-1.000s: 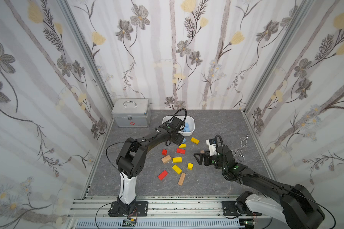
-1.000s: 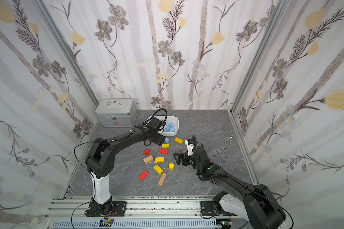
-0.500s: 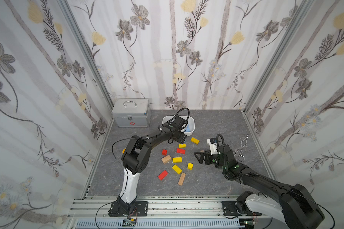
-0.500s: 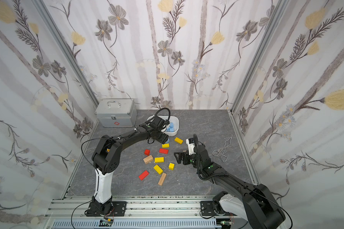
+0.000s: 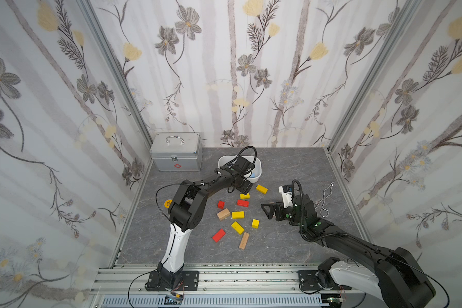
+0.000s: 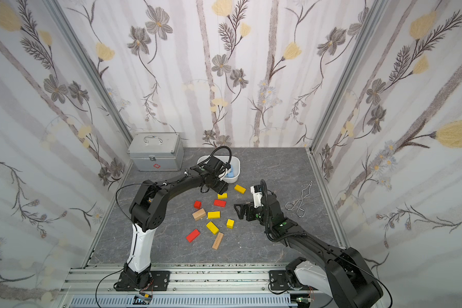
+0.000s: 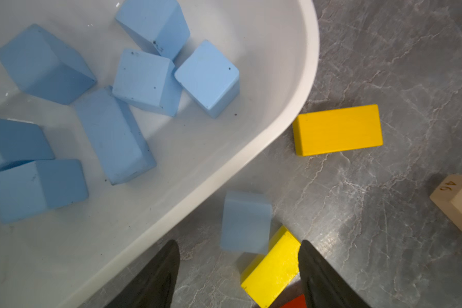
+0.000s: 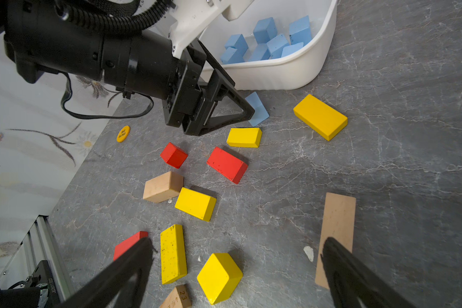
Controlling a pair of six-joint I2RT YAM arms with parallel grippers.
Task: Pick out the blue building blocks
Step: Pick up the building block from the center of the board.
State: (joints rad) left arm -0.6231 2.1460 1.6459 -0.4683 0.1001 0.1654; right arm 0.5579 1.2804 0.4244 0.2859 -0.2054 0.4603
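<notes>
Now | your left gripper (image 7: 239,245) has edged over, jaws spread, empty | last blue cube (image 7: 246,221) tilts loose beside the white tub (image 7: 311,66) near the worktop's (image 5: 283,165) far edge, other blue blocks (image 7: 147,80) inside | right gripper (image 8: 239,240) gaping, idle | likely one pick left

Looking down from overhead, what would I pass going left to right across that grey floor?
Silver case → small red cube → yellow cube → right gripper → wire tongs.
</notes>
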